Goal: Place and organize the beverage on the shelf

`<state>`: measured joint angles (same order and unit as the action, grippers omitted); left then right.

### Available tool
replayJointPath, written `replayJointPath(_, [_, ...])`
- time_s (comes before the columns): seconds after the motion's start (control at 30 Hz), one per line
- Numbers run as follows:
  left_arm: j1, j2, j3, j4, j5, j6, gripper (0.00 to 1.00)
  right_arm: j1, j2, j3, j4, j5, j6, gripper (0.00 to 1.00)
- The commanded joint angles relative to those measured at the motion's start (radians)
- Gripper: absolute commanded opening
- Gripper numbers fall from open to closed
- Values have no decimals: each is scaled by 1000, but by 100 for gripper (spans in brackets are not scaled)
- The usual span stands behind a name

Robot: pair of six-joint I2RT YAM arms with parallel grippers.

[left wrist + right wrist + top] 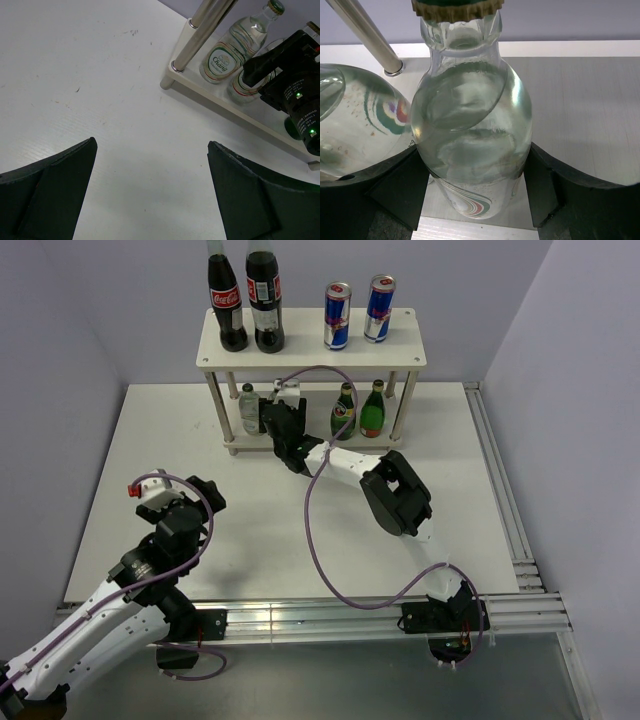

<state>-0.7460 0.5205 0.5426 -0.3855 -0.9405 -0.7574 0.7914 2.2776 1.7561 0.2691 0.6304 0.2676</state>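
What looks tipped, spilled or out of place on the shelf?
Nothing stands out. The cans, cola bottles and green bottles stand upright on the shelf, and the right fingers hold a clear bottle upright on its lower board.

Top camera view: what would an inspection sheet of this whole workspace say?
Surface: white table, with faint scuffs.
Job's things: shelf; two cans and two cola bottles on its top board; its lower board holds the first clear bottle, the second clear bottle and two green bottles.
Clutter: none.
Grippers: left end effector open over bare table; right end effector shut on the second clear bottle.
Cables: purple cables loop off both arms.
Surroundings: pale walls, metal rails.
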Motion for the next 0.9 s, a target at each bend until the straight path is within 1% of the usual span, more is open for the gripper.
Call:
replayJointPath(0.0, [-4, -10, -9, 5, -14, -14, 99, 3, -35, 6, 41, -3, -4, 74])
replayJointPath(0.03, [-3, -10, -9, 4, -14, -14, 99, 3, -35, 3, 41, 0, -2, 76])
replayJointPath(0.1, [-3, -11, -10, 4, -14, -17, 99, 3, -41, -4, 41, 0, -1, 84])
replayJointPath(0.2, [-3, -13, -10, 4, -15, -17, 99, 3, -50, -21, 41, 0, 7, 87])
replayJointPath(0.4, [-3, -14, -10, 5, -15, -16, 99, 5, -69, -58, 23, 2, 33, 87])
replayJointPath(0.47, [-3, -17, -10, 0, -15, -17, 99, 8, -82, -98, 65, 8, 27, 88])
replayJointPath(0.53, [-3, -20, -12, 7, -12, -13, 99, 14, -89, -107, 73, 5, 22, 88])
replayJointPath(0.57, [-3, -20, -12, 7, -12, -16, 99, 15, -86, -96, 61, 8, 21, 92])
replayJointPath(0.6, [-4, -22, -12, 5, -12, -13, 99, 14, -84, -95, 58, 8, 22, 93])
replayJointPath(0.67, [-3, -20, -13, 8, -11, -13, 99, 14, -87, -104, 73, 5, 16, 100])
replayJointPath(0.87, [-3, -20, -13, 10, -12, -11, 99, 16, -109, -145, 102, -14, 7, 100])
